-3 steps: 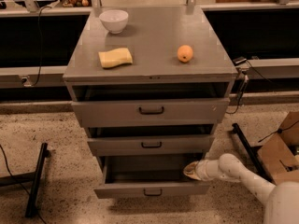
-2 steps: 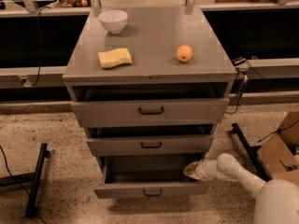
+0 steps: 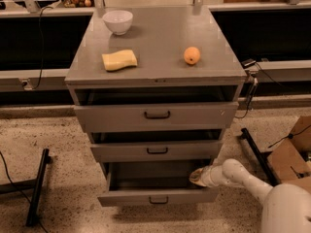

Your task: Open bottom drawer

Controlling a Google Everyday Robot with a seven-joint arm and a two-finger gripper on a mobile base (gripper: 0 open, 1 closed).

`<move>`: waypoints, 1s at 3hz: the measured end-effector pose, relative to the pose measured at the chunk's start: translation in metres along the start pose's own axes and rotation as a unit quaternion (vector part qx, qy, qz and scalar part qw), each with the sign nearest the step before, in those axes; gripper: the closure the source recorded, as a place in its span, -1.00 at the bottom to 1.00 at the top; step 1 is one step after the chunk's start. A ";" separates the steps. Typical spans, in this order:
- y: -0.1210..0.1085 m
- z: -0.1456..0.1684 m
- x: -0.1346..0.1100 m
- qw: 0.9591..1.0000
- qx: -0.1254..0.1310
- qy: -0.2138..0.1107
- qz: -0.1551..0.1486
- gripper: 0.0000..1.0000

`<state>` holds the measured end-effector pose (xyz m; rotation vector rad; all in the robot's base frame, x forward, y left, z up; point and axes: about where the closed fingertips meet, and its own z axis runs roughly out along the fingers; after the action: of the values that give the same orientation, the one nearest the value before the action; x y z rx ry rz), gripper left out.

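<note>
Locating gripper: I find the gripper [image 3: 198,177] low on the right side of the cabinet [image 3: 160,38], at the right end of the bottom drawer [image 3: 126,198], just behind its front panel.
Gripper state: I cannot tell whether it is released or clenched; its pale tip merges with the drawer's right edge.
Arm: the white arm [image 3: 243,177] runs from the lower right corner of my view up and left to the gripper.
Bottom drawer: pulled out, standing further forward than the two drawers above it. Its shaded grey inside is exposed. A small dark handle [image 3: 159,200] sits at the middle of the front panel.
Middle drawer: the middle drawer [image 3: 121,152] sits directly above, with only a narrow dark gap over it.
Top drawer: the top drawer [image 3: 112,116] has the tallest front and a dark gap beneath the cabinet top.
Cabinet top: a white bowl [image 3: 118,21] stands near the back left corner. A yellow sponge [image 3: 119,59] lies toward the left edge, nearer the front. An orange [image 3: 192,55] rests toward the right edge, well apart from the sponge.
Floor: a black bar [image 3: 38,186] lies left of the cabinet. A cardboard box [image 3: 286,154] sits at the right, beyond the arm.
</note>
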<state>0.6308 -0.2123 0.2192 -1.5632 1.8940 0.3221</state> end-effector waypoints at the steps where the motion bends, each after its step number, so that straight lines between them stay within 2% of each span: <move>1: 0.005 0.016 0.000 1.000 -0.003 -0.002 -0.010 1.00; 2: 0.009 0.030 0.004 1.000 0.004 -0.008 -0.017 1.00; 3: 0.012 0.038 0.003 0.999 -0.024 -0.005 -0.036 1.00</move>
<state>0.6313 -0.1900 0.1865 -1.6536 1.8297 0.3467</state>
